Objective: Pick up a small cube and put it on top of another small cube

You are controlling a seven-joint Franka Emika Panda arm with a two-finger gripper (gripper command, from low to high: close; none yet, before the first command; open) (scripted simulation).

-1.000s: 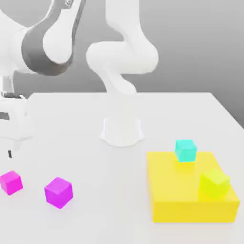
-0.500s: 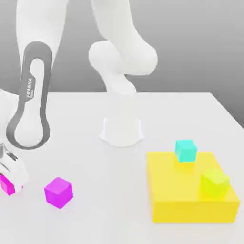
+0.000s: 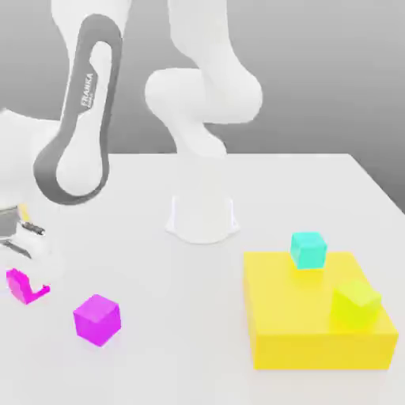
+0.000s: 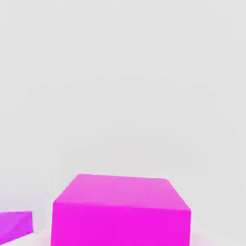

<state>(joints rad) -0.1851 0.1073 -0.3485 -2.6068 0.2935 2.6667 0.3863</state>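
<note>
My gripper (image 3: 33, 278) is closed on the pink-magenta cube (image 3: 24, 290) — I have it gripped at the exterior view's left. The purple-violet cube (image 3: 97, 320) sits near it, apart from my grasp. Toward the exterior view's right, a cyan cube (image 3: 308, 251) and a yellow-green cube (image 3: 355, 305) rest on a yellow block (image 3: 285, 304).

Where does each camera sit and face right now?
Exterior view: off the arm, looking slightly down across the table toward the robot's base; arm and gripper show.
Hand view: on the hand, facing the pink cube; pale edges beside it may be fingers.
Shared: pink cube, violet cube.
</note>
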